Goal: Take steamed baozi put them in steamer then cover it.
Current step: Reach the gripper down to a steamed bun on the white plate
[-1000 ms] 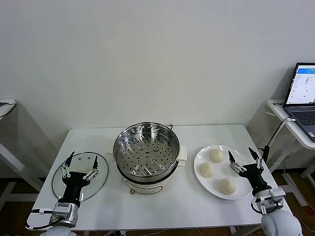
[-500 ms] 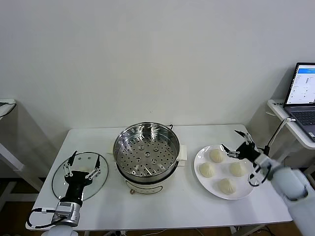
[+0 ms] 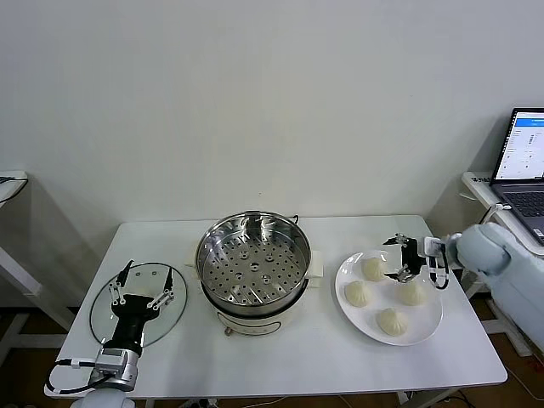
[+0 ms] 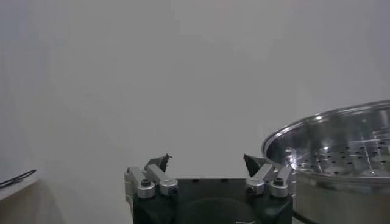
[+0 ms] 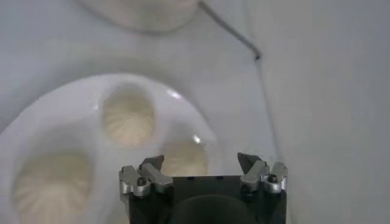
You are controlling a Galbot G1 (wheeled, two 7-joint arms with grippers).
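Four cream-white baozi lie on a white plate point(image 3: 430, 320) at the table's right: back point(image 3: 372, 269), left point(image 3: 358, 294), right point(image 3: 413, 294) and front point(image 3: 393, 321). The steel steamer point(image 3: 252, 270), uncovered, stands at the table's middle with its perforated tray bare. My right gripper point(image 3: 399, 259) is open and empty, hovering over the plate between the back and right baozi. The right wrist view shows that gripper point(image 5: 201, 164) just above one baozi point(image 5: 183, 159), with others point(image 5: 127, 119) beyond. My left gripper point(image 3: 140, 289) is open and empty above the glass lid point(image 3: 100, 310).
The left wrist view shows the left gripper point(image 4: 207, 163) and the steamer's rim point(image 4: 341, 131) to one side. A laptop point(image 3: 525, 161) sits on a side stand beyond the table's right edge. Bare tabletop lies in front of the steamer.
My right arm has swung from the table's front right corner down and inward over the plate, its gripper now turned sideways above the baozi. The left arm has stayed nearly still.
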